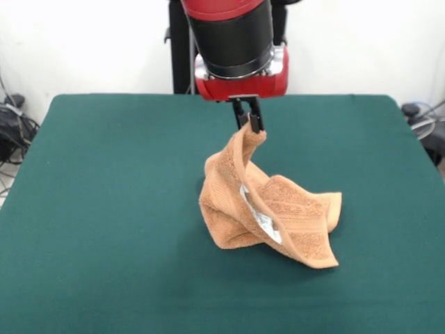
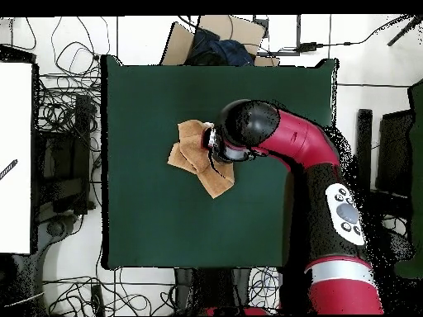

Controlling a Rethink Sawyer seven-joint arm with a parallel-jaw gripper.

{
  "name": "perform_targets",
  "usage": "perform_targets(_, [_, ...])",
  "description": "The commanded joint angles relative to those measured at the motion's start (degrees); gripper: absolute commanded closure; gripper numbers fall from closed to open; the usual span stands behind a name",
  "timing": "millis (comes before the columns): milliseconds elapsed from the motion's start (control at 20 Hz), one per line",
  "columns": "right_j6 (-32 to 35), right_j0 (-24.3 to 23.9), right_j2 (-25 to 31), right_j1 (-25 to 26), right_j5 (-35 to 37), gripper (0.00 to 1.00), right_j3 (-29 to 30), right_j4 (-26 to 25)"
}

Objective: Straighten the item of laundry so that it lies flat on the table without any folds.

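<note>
Green table bears one crumpled towel; one tool pinches its raised corner.

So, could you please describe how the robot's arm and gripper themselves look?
The arm is glossy red with rounded black joint sections, a silver ring and a white panel with dark buttons. Its wrist is a black cylinder over a red housing. The gripper is small, thin and black.

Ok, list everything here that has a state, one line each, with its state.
towel: crumpled and folded over itself, one corner lifted off the table, white label showing.
gripper: shut on the towel's raised corner, above the table.
table: bears the towel's lower part.
</note>
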Motion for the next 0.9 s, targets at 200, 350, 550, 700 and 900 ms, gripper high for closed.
perform_targets(200, [-7.31,-0.06,5.11,3.83,6.38,1.0,-5.86,-5.91])
perform_targets(350, [-7.46,-0.2,5.19,4.17,7.59,1.0,-6.88,-6.33])
perform_targets(550, [-8.14,-0.73,5.43,5.3,8.83,1.0,-7.98,-7.19])
perform_targets(700, [-8.84,-1.03,5.85,5.94,9.41,1.0,-8.63,-7.57])
perform_targets(900, [-9.57,-1.25,6.59,7.47,9.86,1.0,-10.32,-8.09])
